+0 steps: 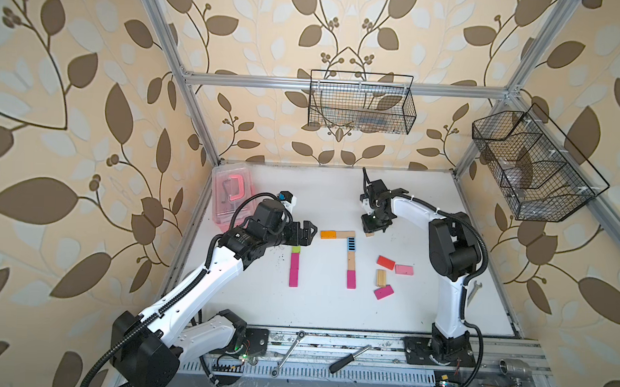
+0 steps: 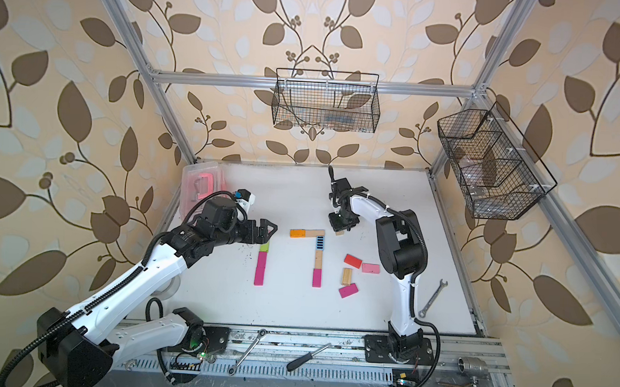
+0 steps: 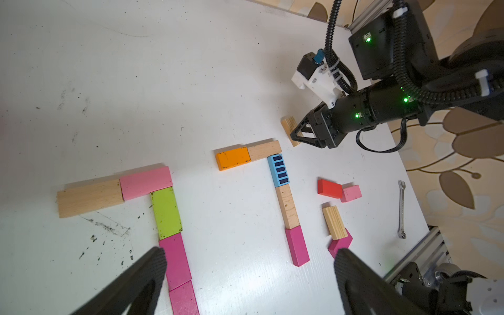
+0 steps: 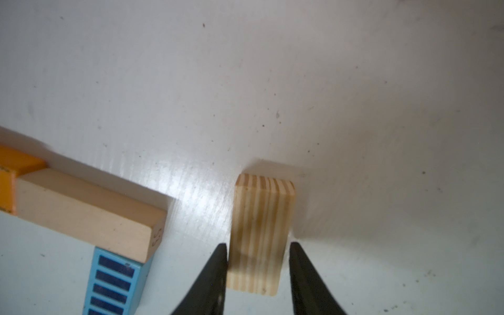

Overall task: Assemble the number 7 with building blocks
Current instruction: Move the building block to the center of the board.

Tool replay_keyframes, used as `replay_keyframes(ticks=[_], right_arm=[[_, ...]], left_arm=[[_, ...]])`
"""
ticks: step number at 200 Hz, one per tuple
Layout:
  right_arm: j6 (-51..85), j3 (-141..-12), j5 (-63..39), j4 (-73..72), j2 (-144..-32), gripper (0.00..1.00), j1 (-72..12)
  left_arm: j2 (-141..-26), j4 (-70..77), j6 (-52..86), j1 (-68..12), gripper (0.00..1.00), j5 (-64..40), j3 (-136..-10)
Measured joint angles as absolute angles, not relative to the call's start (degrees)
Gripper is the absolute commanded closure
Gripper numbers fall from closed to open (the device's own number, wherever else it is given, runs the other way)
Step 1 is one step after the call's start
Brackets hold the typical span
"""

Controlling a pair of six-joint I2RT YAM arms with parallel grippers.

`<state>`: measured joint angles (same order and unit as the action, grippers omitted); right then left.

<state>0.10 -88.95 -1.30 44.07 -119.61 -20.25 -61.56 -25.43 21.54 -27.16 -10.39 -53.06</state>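
The right gripper (image 4: 257,246) is straddling the grained wood block (image 4: 261,212). This block is lying on the table (image 1: 332,310) just beside the right-hand end of the middle 7's top bar (image 4: 87,212), on the side toward the table's right edge, with a strip of bare table between them.

The block's long axis is running from far edge to near edge, square to that bar and in line with the fingers (image 4: 215,272), so the jaws are facing its two long sides. One finger is looking flush with the wood and a sliver of table is showing at the other. The grip is just short of made.

The left gripper (image 3: 249,255) is hanging empty, jaws wide apart, over the left 7 (image 3: 166,212) toward the table's left edge. The middle 7 is lying between it and the block, so the right arm is plainly the nearer one.

Judgement: this is the pick step for a third figure, and four loose blocks (image 1: 386,262) are sitting nearer the right edge. The next move is calling for a squeeze across the short width, then a straight lift. Sideways drift is risking a nudge to the bar end.
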Motion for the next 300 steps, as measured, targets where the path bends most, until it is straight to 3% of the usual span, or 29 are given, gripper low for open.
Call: replay_keyframes(ticks=[29,168,300], right_arm=[[-2.3,-88.7,-1.3,43.9,-119.4,0.8,-20.3],[-26.5,-73.4,6.1,36.3,-103.2,0.81,-18.8],[-51.2,-76.6,11.0,38.2,-109.9,0.8,-16.0]], left_arm=[[-61.6,-25.3,21.5,-27.2,0.01,-10.4,-53.1],[-62.5,-25.4,21.5,-27.2,0.01,-10.5,-53.1],[-61.8,-25.2,21.5,-27.2,0.01,-10.0,-53.1]])
